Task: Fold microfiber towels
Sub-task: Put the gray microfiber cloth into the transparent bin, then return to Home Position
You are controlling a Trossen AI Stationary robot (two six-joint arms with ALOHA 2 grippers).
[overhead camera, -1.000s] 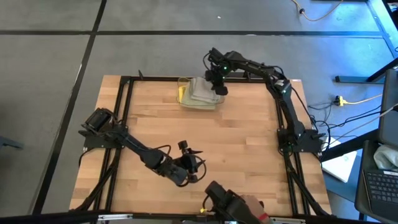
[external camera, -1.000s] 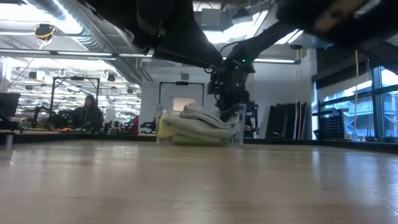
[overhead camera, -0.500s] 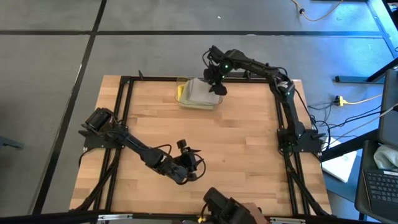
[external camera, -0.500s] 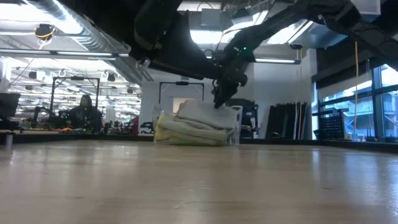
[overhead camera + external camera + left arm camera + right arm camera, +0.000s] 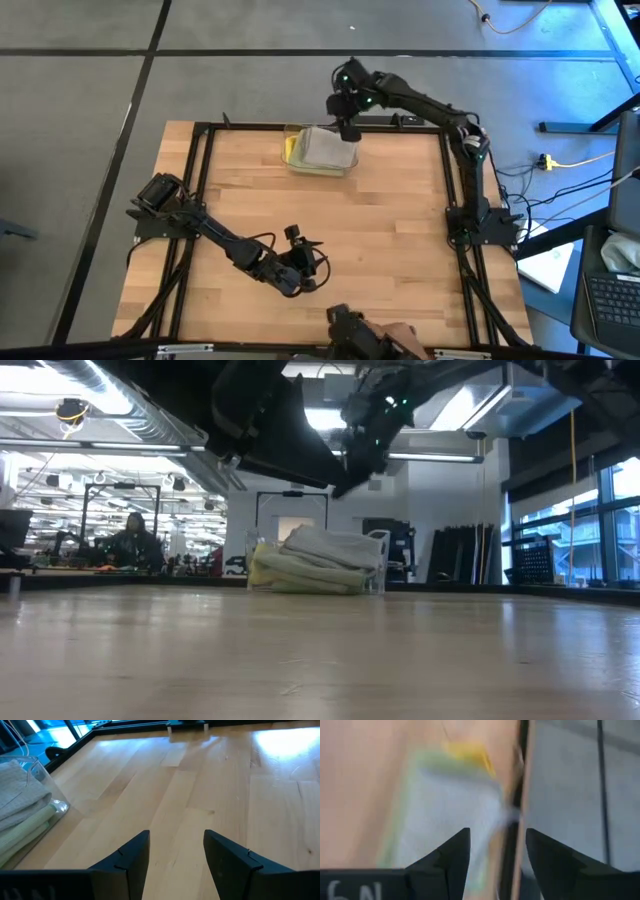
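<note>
Bright overhead light, heavy right-wrist motion blur

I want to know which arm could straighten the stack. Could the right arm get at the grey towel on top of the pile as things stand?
Probably yes. The right gripper hangs just above the grey towel, fingers open and empty, with nothing between them; the towel lies uncovered on top of the pile.

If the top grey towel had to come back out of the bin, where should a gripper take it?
Probably from above, on the grey towel's raised folded edge, which stands above the bin rim. The bin walls block a side approach. The right gripper, open, hangs just over it; the left gripper waits open near the table's front.
</note>
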